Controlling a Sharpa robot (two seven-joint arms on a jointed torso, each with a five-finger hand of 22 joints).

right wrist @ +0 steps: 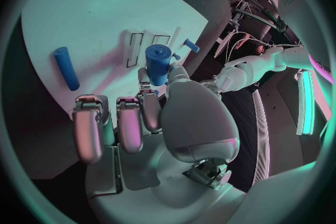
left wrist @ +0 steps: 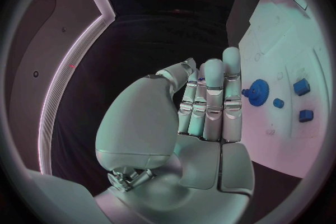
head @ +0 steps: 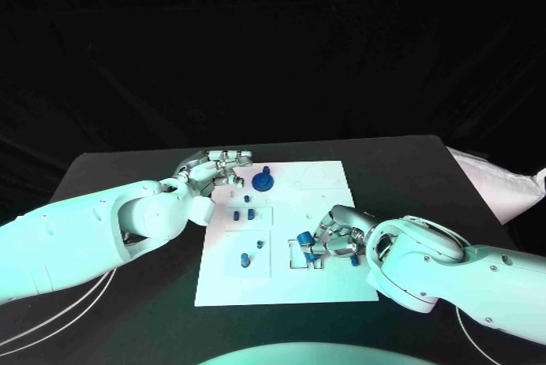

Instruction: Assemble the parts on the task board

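The white task board lies mid-table. My right hand hovers over the board's right half, pinching a blue cylinder between thumb and a finger; the same cylinder points toward the slots cut in the board. A blue rod lies flat by that hand. My left hand hovers at the board's far left corner, fingers straight and holding nothing, just beside a blue gear standing on the board. The gear sits just past the left fingertips.
Small blue pieces stand in the board's left column, with others nearer me. A white cloth bundle rests at the table's right edge. White cables trail under the left arm.
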